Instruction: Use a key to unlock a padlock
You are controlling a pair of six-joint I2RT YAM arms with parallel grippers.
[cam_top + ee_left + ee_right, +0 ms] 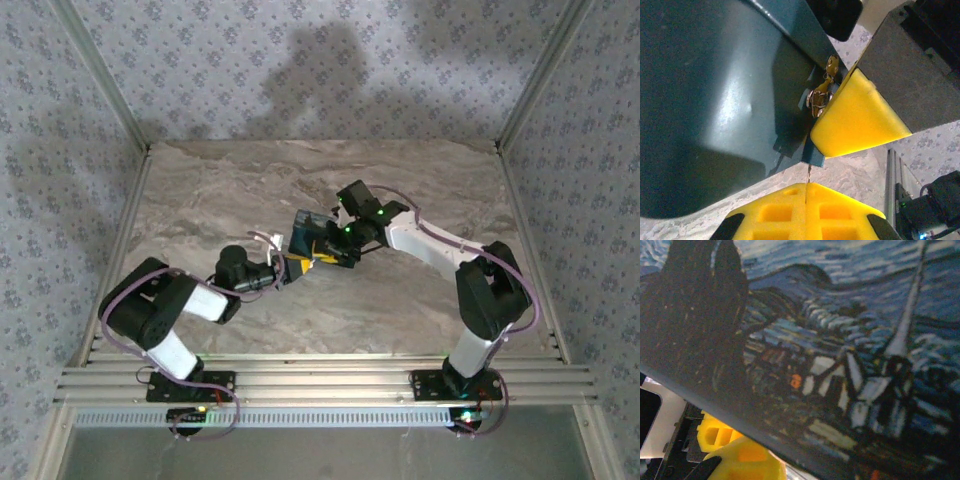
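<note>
A dark teal box with a night-sky painting on its lid is held up above mid-table. A small blue padlock hangs from a brass clasp at its edge. My left gripper is shut on a thin metal key, seen edge-on. The key's tip reaches the bottom of the padlock. From the right, my right gripper holds the box: one yellow finger presses the edge beside the padlock, and a finger shows under the box. Its other finger is hidden.
The marble tabletop is bounded by patterned walls at the back and sides. An aluminium rail runs along the near edge by the arm bases. In the top external view, both arms meet at the box.
</note>
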